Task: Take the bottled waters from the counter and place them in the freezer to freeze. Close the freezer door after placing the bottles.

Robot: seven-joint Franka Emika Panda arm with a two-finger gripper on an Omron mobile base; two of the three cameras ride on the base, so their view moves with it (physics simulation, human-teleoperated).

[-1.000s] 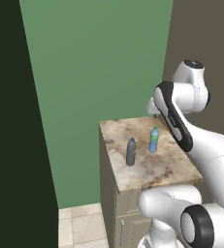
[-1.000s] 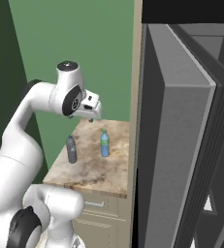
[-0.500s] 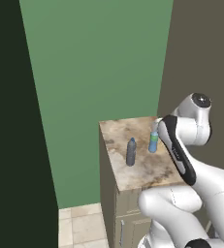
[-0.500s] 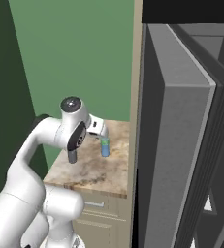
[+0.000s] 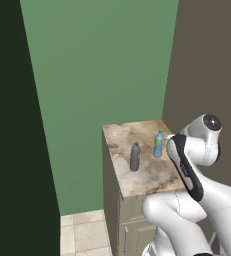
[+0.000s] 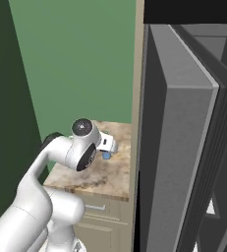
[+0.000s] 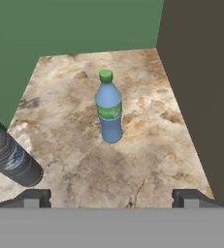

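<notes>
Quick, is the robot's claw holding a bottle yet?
Gripper: open and empty, its fingertips wide apart, aimed at the light blue bottle standing on the counter.

No readable text, brand, number or sign. Light blue bottle (image 7: 108,107): green label band, printing too blurred to read. Dark bottle (image 7: 10,159): pale label patch, nothing legible. Counter (image 7: 147,155): unmarked.
</notes>
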